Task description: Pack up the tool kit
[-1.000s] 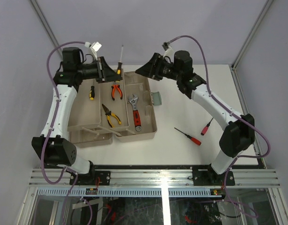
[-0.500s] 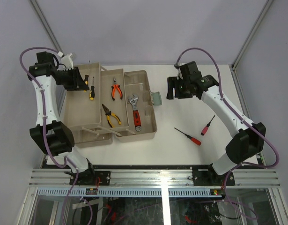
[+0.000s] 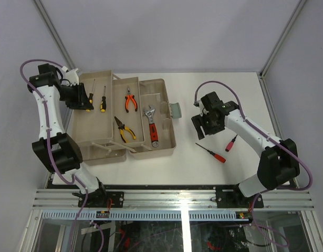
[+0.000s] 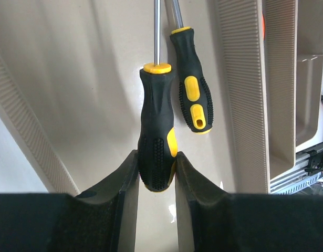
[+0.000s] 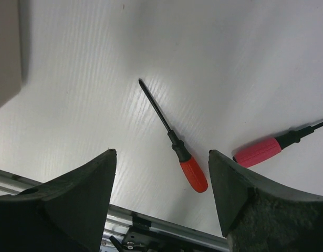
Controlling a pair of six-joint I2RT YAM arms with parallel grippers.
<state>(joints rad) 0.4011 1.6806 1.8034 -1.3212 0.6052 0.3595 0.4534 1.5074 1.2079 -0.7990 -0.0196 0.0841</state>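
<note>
Nearest the arm bases, on the white table (image 3: 177, 168), a slim red-handled screwdriver with a black shaft (image 3: 211, 153) lies at about four o'clock from the table's middle. A shorter red-handled screwdriver (image 3: 232, 142) lies near it, at its two o'clock, with a gap between them. The right gripper (image 5: 161, 154) hovers over this pair with its jaws spread wide and nothing between them; both red screwdrivers lie flat on the table beneath it. The large translucent tan plastic toolbox (image 3: 164, 143) lies open at nine o'clock from the table's middle, its pale green latch (image 3: 175, 110) at its three o'clock edge. In its compartments lie a red-handled wrench (image 3: 152, 126), yellow-and-black-handled pliers (image 3: 124, 129) and, at their twelve o'clock, orange-handled pliers (image 3: 131, 101). Farthest back, over the toolbox's nine o'clock compartment, the left gripper (image 4: 157, 178) is clamped on the butt of a black-and-yellow-handled screwdriver (image 4: 156, 139), whose shaft points to twelve o'clock in the wrist view. Whether that tool rests on the compartment floor cannot be told. A twin screwdriver (image 4: 193, 89) lies just beside it, at its three o'clock.
</note>
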